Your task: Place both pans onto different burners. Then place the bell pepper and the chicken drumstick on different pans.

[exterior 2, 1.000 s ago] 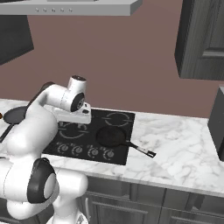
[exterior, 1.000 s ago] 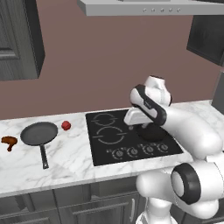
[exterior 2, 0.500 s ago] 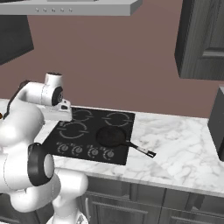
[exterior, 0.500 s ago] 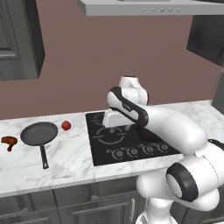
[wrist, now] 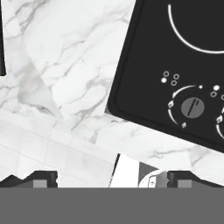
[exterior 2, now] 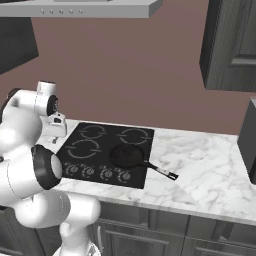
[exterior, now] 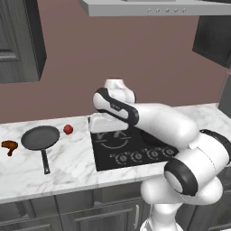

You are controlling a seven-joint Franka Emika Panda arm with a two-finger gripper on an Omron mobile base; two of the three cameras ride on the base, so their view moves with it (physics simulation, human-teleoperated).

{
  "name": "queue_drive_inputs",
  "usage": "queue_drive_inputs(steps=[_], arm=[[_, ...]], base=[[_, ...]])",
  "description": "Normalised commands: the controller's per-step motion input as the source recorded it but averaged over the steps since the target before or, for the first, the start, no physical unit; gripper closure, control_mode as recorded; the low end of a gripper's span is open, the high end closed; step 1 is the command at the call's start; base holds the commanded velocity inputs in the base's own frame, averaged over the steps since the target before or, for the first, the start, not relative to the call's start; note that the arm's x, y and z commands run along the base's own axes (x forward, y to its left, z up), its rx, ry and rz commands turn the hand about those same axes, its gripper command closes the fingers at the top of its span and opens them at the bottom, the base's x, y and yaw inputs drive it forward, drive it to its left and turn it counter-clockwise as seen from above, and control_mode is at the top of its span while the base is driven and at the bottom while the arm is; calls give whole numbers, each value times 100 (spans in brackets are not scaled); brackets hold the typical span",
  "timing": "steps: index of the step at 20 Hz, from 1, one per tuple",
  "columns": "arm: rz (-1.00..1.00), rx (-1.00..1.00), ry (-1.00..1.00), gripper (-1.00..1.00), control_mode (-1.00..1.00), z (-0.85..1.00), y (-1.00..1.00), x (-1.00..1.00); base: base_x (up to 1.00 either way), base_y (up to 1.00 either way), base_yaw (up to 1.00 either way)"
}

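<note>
- Gripper [exterior: 103, 127] is seen wide open, nothing held, above the cooktop's [exterior: 113, 155] left edge.
- Smaller pan [exterior 2: 127, 156] is already set on the front right burner, well off to the gripper's right; handle juts over the counter [exterior 2: 200, 172].
- Wide pan [exterior: 40, 137] sits on marble well to the gripper's left, so it is judged the next pickup.
- Bell pepper [exterior: 68, 129] lies just beside that pan, nearer the gripper; chicken drumstick [exterior: 9, 145] lies beyond it.
</note>
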Motion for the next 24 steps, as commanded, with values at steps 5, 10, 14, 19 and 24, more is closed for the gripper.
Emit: queue_drive_inputs(steps=[5,10,14,19,24], arm=[[0,-1,3,-100,-100,0,55,-1],[0,-5,0,-100,-100,0,48,0],[0,-9,0,-100,-100,-1,44,0],[-1,-5,-1,-100,-100,-6,45,0],[-8,0,-10,-100,-100,-4,41,0]], base=[[0,0,0],[0,0,0],[0,0,0],[0,0,0],[0,0,0]])
